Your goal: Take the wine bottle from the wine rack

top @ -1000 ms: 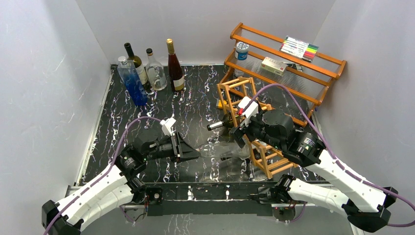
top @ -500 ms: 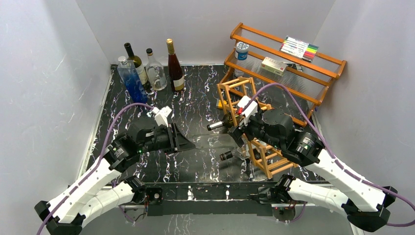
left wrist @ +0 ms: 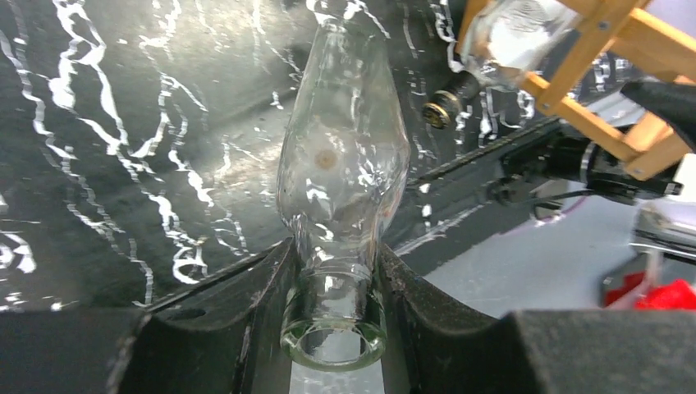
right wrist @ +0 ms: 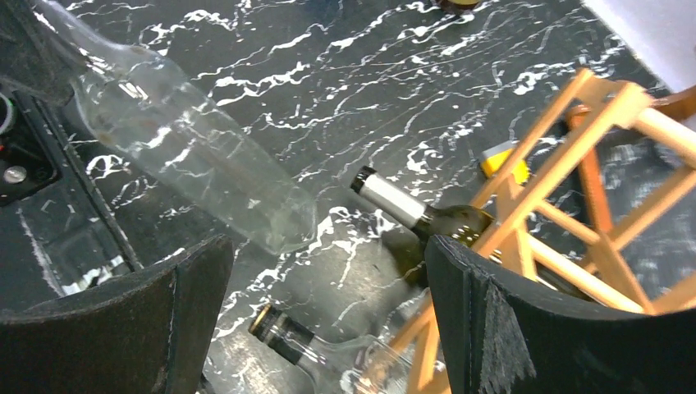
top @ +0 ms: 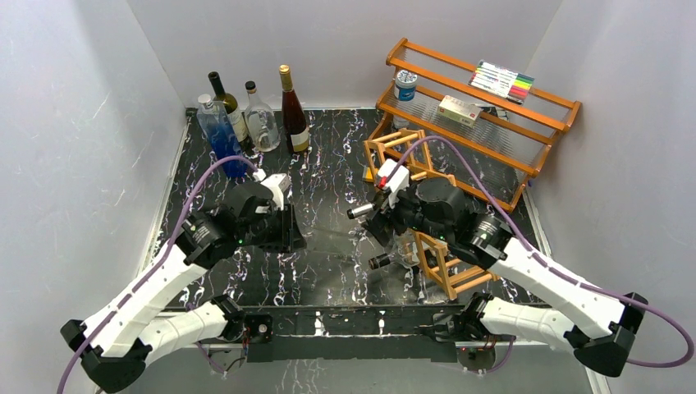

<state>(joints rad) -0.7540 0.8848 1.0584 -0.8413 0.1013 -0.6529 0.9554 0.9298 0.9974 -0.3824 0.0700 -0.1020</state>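
My left gripper is shut on the neck of a clear empty wine bottle, which hangs above the black marble table, clear of the wine rack. The same wine bottle lies slanted across the right wrist view. The orange-brown lattice wine rack stands right of centre. It holds a dark green bottle with a pale capsule and a clear bottle with a dark cap. My right gripper is open beside the rack, above those two necks and holding nothing.
Several bottles stand at the back left, among them a blue bottle and a dark red-brown bottle. A two-tier wooden shelf with a can, a box and markers stands behind the rack. White walls close in on both sides.
My left arm has drawn back to the left and away from the rack, carrying the clear bottle out with it. My right gripper has shifted slightly left and stays open.
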